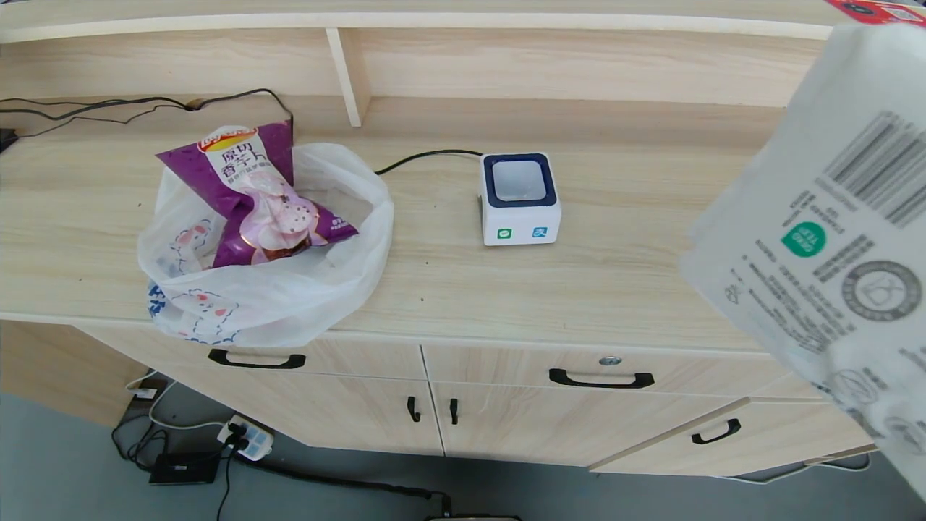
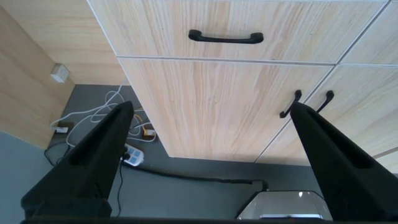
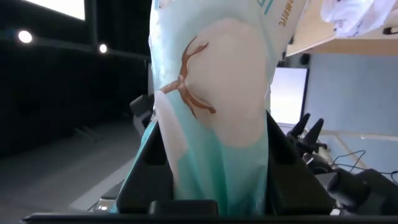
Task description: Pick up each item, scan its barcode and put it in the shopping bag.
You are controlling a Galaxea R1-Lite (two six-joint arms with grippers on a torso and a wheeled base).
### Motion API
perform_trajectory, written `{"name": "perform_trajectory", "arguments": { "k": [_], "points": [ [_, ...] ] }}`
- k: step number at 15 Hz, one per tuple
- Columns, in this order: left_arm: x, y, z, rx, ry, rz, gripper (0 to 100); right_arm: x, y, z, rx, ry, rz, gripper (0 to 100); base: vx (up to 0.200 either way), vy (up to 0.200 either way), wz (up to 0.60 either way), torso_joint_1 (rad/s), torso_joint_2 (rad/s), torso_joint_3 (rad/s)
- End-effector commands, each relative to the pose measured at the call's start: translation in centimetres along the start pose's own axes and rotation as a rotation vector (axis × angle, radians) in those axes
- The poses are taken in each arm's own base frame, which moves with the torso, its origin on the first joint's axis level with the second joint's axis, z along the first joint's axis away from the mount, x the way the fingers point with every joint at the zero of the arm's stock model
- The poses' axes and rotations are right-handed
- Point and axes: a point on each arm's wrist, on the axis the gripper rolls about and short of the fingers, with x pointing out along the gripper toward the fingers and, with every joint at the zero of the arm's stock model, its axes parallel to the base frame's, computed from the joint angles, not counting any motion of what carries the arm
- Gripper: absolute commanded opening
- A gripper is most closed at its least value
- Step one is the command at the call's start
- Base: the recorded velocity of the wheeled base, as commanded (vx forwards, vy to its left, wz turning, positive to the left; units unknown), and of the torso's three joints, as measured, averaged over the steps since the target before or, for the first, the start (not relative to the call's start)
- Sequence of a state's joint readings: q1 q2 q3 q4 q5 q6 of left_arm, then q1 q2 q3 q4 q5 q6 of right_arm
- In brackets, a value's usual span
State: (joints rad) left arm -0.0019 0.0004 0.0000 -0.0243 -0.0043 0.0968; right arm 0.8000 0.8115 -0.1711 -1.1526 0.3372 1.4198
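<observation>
Right pincer (image 3: 214, 140) clamped on white packet (image 1: 832, 239), held aloft at 3 o'clock from scanner (image 1: 519, 197). Likely light, soft, slippery film; grip one end, clear of barcode. Left pincer (image 2: 211, 109) wide open, empty. Shopping bag (image 1: 289, 304) on bench, 9 o'clock of scanner.

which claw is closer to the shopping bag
Probably left: left claw hangs open by the drawer under the shopping bag; right claw holds a white packet up at the counter's other end.
</observation>
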Motion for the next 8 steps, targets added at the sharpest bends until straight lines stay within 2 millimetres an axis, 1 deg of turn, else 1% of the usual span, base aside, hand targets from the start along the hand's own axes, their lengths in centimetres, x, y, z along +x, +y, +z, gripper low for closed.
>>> {"name": "perform_trajectory", "arguments": {
  "k": [1,4,8],
  "points": [
    [0.01,0.00,0.01,0.000,0.001,-0.002,100,-0.75,1.19,-0.57,0.020,0.060,0.082,0,0.000,0.000,0.00,0.000,0.00,0.000],
    [0.01,0.00,0.01,0.001,0.001,-0.002,100,-0.72,1.32,-0.58,0.022,0.067,0.089,0,0.000,0.000,0.00,0.000,0.00,0.000],
    [0.01,0.00,0.01,0.004,0.001,-0.002,100,-0.07,0.82,-0.61,0.039,0.097,0.065,0,0.000,0.000,0.00,0.000,0.00,0.000]
  ]
}}
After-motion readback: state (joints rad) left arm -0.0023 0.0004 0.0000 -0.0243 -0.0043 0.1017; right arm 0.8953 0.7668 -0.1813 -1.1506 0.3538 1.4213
